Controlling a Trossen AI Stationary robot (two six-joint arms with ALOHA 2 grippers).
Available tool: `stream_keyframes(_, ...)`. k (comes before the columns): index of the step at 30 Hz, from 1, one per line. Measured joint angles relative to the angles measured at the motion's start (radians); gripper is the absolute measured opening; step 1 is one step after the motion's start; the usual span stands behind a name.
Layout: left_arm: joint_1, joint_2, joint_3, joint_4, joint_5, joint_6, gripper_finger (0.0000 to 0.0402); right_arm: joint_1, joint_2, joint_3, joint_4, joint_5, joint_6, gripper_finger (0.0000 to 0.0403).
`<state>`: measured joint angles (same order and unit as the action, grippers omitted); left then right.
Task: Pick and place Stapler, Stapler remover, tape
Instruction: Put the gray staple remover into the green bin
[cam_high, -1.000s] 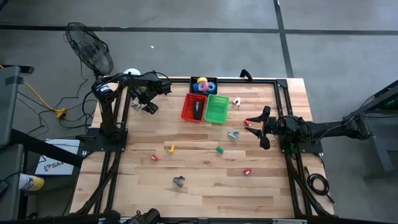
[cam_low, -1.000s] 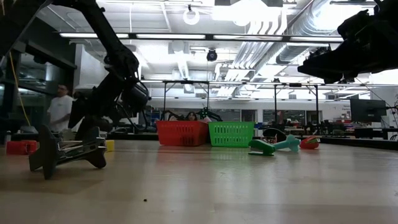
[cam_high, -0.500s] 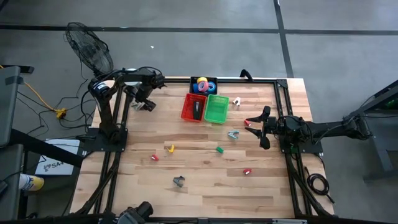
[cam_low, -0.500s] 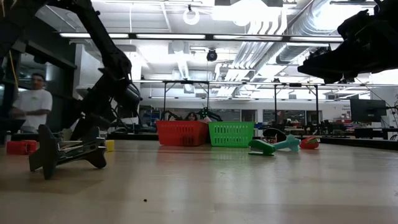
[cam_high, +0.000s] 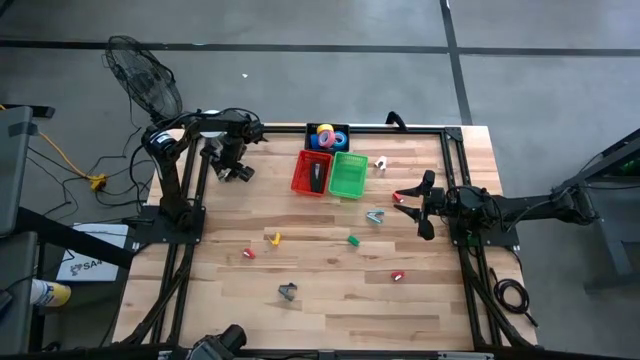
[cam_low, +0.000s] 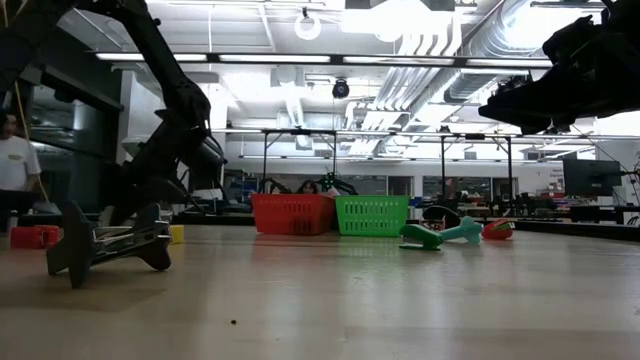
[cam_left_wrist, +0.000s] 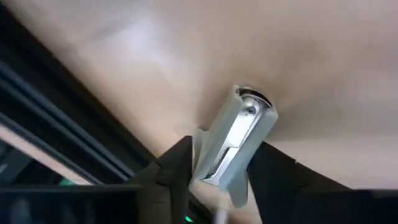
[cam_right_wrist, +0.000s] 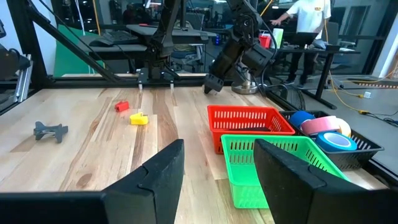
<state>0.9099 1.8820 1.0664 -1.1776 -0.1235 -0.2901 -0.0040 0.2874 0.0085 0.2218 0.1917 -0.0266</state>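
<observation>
Since a second ago: the left arm has barely moved, staying near the table's far-left corner, and a person in a white shirt has drifted to the left edge of the low view.
Right side vs earlier: nothing has budged, arm and objects sit exactly where they were.
Left gripper (cam_high: 233, 171): down by the far-left corner of the table (cam_high: 300, 320), well left of the baskets.
Left gripper grip: fingers pulled in around a small grey metal staple remover (cam_left_wrist: 233, 146), pinching it from both sides; the wrist view shows the piece sticking out between the two dark fingers (cam_left_wrist: 171, 171).
Right gripper (cam_high: 413, 205): parked over the right side of the table, fingers spread with nothing between them.
Stapler (cam_high: 317, 176): black, lying inside the red basket (cam_high: 300, 178).
Tape (cam_high: 327, 135): pink, blue and yellow rolls piled in the dark bin (cam_high: 343, 129) at the far edge, just behind the baskets.
Green basket (cam_high: 349, 175): touching the red one on its right; whether it holds anything is hard to say.
Loose stuff: another grey claw piece (cam_high: 375, 215) near the green basket, a dark one (cam_high: 288, 290) nearer the front, plus tiny red (cam_high: 248, 253), yellow (cam_high: 275, 238) and green (cam_high: 353, 239) bits scattered mid-table.
</observation>
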Motion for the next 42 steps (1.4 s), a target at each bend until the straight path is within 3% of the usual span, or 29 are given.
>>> stream_keyframes(3,-0.012,0.0,0.0,-0.015,0.055,-0.002,0.0105,0.0,0.0,0.0,0.0,0.0,0.0,0.0185)
stream_keyframes(7,-0.071,0.0,0.0,-0.013,0.12,0.02,0.0102,0.0,0.0,0.0,0.0,0.0,0.0,0.0185)
stream_keyframes(15,-0.244,0.004,0.06,-0.001,0.117,-0.006,0.0102,0.0,0.0,0.0,0.0,0.0,0.0,0.0185)
stream_keyframes(29,-0.468,0.004,0.438,-0.003,-0.094,-0.136,0.0101,0.0,0.0,0.0,0.0,0.0,0.0,0.0185)
stream_keyframes(34,-0.52,0.003,0.529,0.152,-0.1,-0.068,0.0101,0.0,0.0,0.0,0.0,0.0,0.0,0.0185)
stream_keyframes(42,-0.588,0.012,0.542,0.52,-0.033,0.148,0.0101,0.0,0.0,0.0,0.0,0.0,0.0,0.0185)
